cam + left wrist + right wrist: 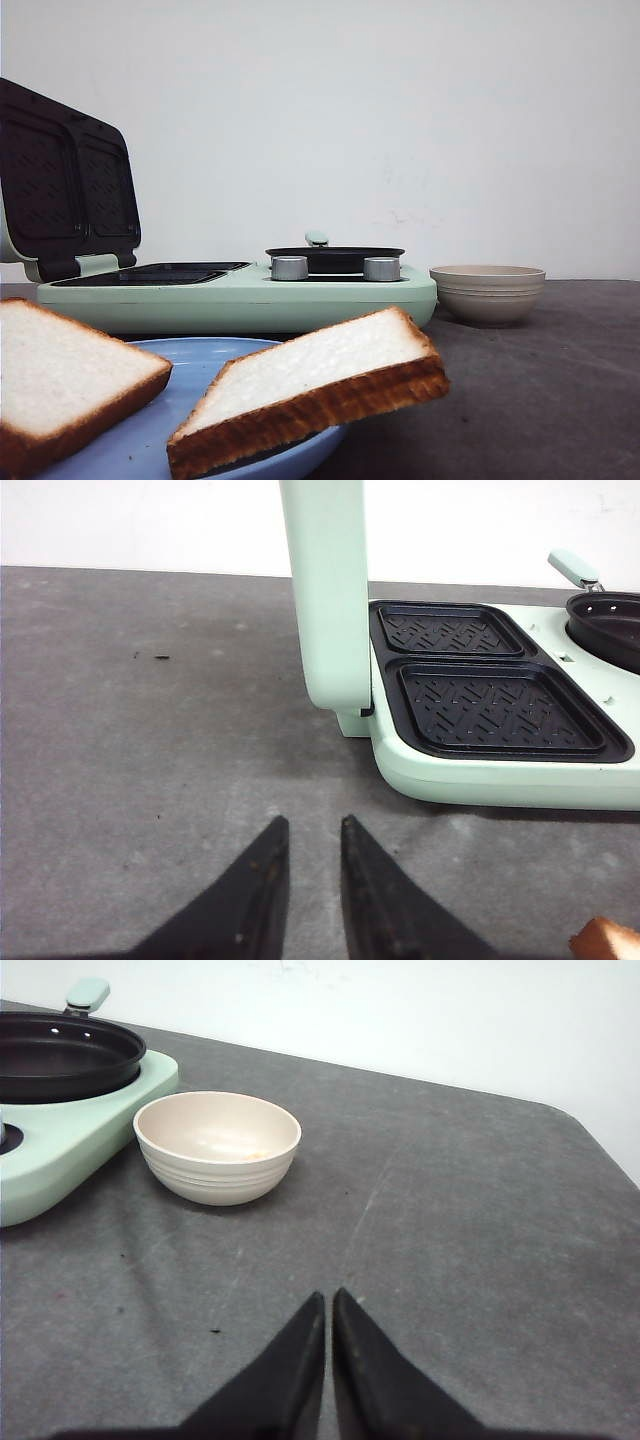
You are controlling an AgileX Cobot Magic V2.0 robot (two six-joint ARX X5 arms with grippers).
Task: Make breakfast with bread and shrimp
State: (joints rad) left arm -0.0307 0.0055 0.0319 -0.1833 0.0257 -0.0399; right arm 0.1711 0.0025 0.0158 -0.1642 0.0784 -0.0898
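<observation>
Beige ribbed bowl (218, 1146): holds nothing discernible; shrimp not seen.
Blue plate (150, 440): two bread slices (310, 390).
Black pan (62, 1055): bare.
Left gripper (310, 825): fingers narrowly apart.
Right gripper (328, 1297): fingers pressed together.

No text, label, brand, number or sign is showing legibly anywhere in these views; the mint-green breakfast maker (240, 295) is showing no readable marking.
</observation>
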